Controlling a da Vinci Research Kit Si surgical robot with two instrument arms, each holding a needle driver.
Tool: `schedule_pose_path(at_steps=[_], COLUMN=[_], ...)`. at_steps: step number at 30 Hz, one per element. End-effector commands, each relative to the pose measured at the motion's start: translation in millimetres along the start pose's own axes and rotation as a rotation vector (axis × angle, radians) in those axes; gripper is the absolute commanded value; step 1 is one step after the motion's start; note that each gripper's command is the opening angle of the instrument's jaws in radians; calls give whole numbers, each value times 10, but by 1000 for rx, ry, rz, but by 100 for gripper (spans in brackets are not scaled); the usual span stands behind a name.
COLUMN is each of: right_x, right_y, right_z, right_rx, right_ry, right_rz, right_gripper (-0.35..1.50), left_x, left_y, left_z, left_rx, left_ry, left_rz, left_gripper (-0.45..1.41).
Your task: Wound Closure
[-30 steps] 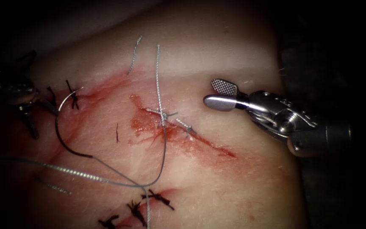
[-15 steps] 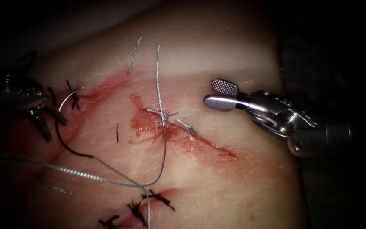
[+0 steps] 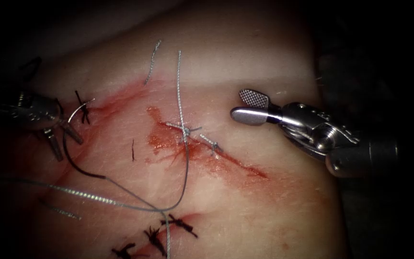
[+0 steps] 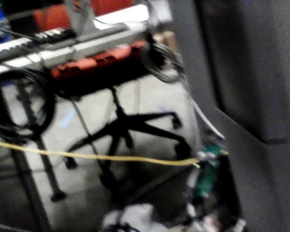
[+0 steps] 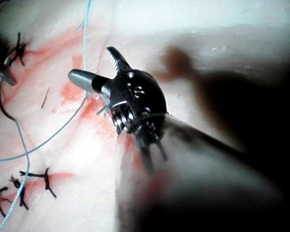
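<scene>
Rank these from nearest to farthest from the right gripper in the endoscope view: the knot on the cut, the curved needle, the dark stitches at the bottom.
From the right gripper, open, holding nothing:
1. Knot, on the cut, left of it.
2. Dark stitches, bottom.
3. Needle, far left, by the open left gripper.

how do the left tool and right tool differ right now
The left tool sits left of the cut, its open jaws pointing down beside the needle; the right tool sits right of the cut, its jaws pointing left over bare tissue. The left tool looks dim and dark; the right tool is brightly lit and shiny. Both have open jaws and hold nothing.
</scene>
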Motion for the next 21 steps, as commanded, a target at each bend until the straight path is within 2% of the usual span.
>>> schedule_pose_path(at_steps=[1, 4, 6, 8, 18, 21], right_x=[-4, -4, -4, -4, -3, -1], right_y=[-1, -2, -2, -2, -3, -4], right_z=[8, 8, 8, 8, 7, 7], right_rx=[3, 3, 3, 3, 3, 2], right_ry=[0, 0, 0, 0, 0, 0], right_rz=[-3, -3, -3, -3, -2, 1], right_gripper=[142, 142, 142, 142, 142, 143], left_x=[1, 1, 0, -1, -3, 0], left_y=[-4, -5, -6, -6, -3, -4], left_z=[5, 3, 3, 3, 1, -2], left_rx=[-10, -18, -23, -27, -2, 33], left_ry=[-1, -8, -12, -24, -53, -54], left_rz=[20, 53, 83, 107, 115, 117], left_gripper=[41, 27, 2, -42, -45, -45])
